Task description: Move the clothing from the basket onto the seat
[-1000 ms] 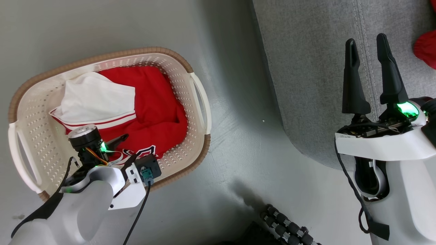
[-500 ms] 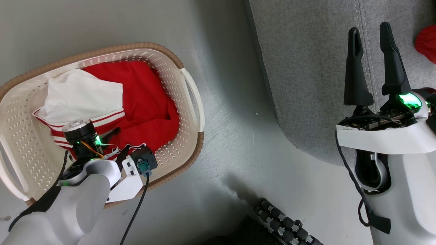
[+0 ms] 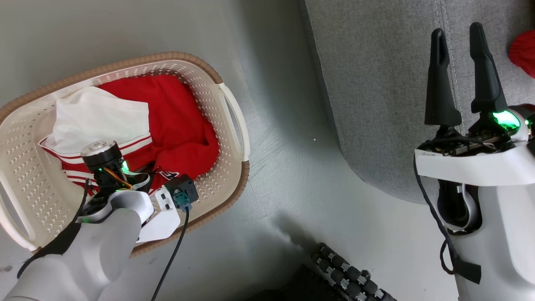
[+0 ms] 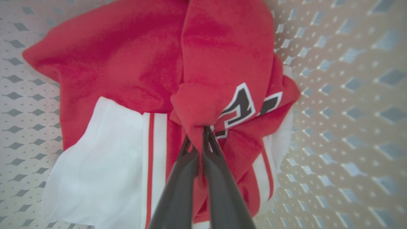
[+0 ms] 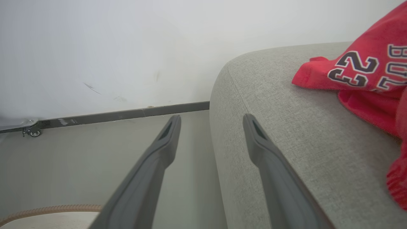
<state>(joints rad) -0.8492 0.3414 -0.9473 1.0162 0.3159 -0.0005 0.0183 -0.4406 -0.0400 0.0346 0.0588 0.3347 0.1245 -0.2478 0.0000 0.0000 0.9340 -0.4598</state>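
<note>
Jaws of my left gripper (image 4: 199, 135) pinch shut on a red fold of the clothing (image 4: 127, 63) inside the basket (image 3: 188, 56) — perforated wall close alongside; grey floor (image 3: 292, 167) separates its brown rim from the seat (image 3: 376, 83); my left forearm (image 3: 96, 246) slants down over the near rim; my right gripper (image 3: 457, 31) hangs spread, empty, above the seat's edge.

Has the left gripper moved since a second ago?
Yes. The left gripper, open a second ago, has closed on a fold of the clothing. Against the basket rim in the head view, its wrist has barely shifted.
</note>
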